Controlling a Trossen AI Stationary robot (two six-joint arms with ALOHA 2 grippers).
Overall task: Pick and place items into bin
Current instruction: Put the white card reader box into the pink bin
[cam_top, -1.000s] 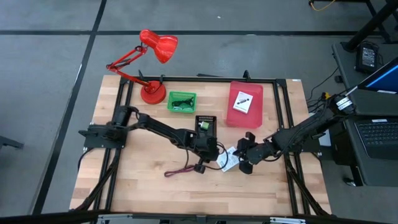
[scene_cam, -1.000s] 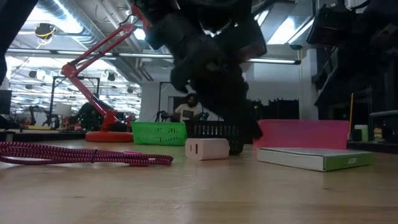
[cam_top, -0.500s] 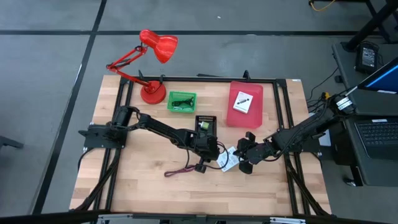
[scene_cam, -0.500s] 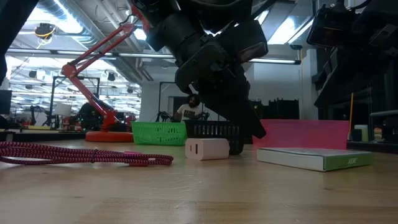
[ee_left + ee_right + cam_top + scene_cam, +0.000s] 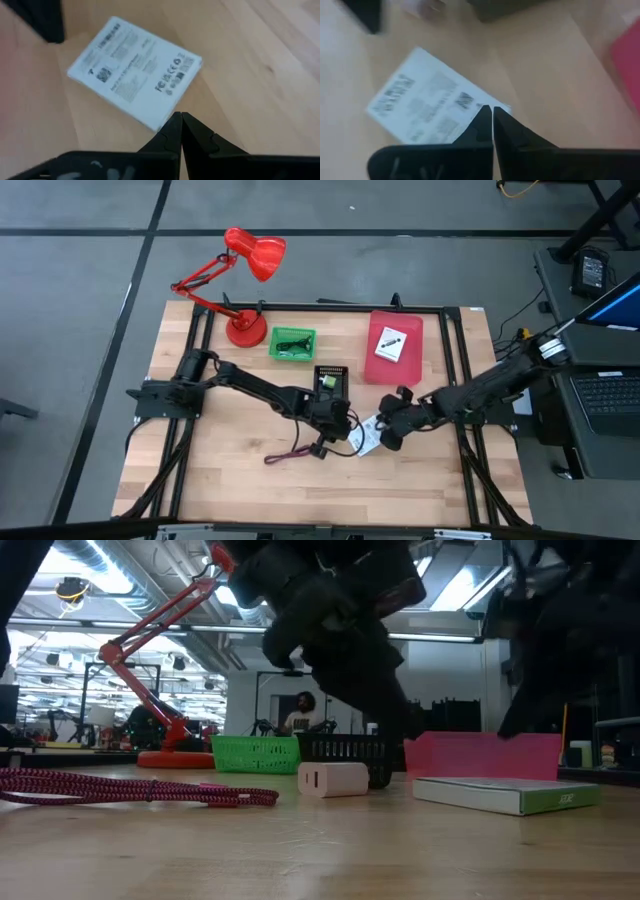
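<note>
A: From above we get even, soft light, only faint shadows under the arms.

B: Low view: we're backlit by ceiling strips, upper left; arms read as black silhouettes. Both wrist views show motion blur, worst along the top edge.

White packet (image 5: pixel 134 70) with fine grey print; maroon cord (image 5: pixel 130 789); bins — green (image 5: pixel 292 343), pink (image 5: pixel 394 348), black (image 5: pixel 330 379).
</note>
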